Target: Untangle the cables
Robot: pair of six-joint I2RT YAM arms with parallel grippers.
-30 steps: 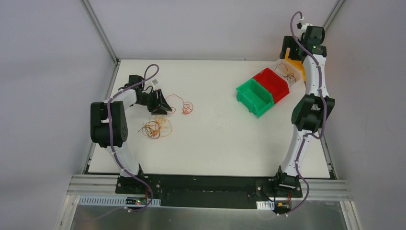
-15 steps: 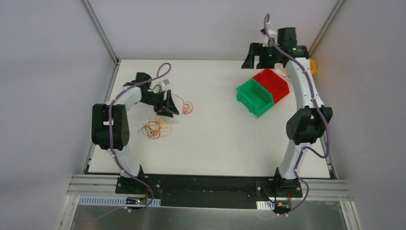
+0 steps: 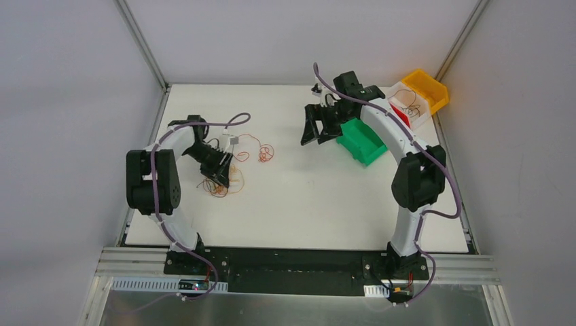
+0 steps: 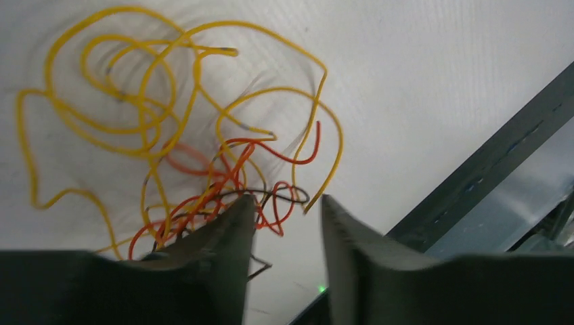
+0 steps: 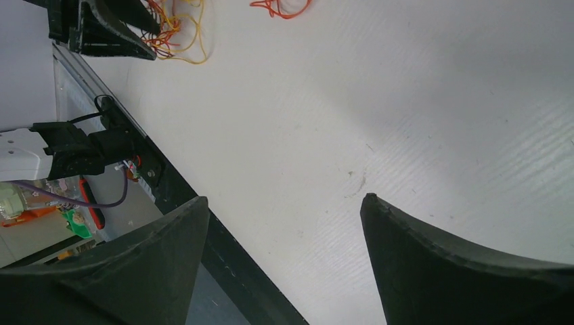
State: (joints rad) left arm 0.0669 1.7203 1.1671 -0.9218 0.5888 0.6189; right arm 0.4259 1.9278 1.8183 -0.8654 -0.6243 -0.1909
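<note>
Between the left gripper's [image 4: 284,206] fingers [image 4: 227,237], set to a narrow gap low over the tangle of cables [image 4: 233,177], the danger is a blind close. Red, yellow and dark strands cross right at the tips, so several could be pinched at once, and a pull would tighten the knot or drag the whole heap. Whether a dark strand already lies inside the gap is hard to tell. The tangle lies at 9 o'clock on the bench [image 3: 306,197], with a loose orange coil [image 3: 265,153] at its 1 o'clock. The right gripper [image 5: 284,200] hangs wide apart and empty toward 12 o'clock, the green bin [image 3: 367,141] at its 3 o'clock.
</note>
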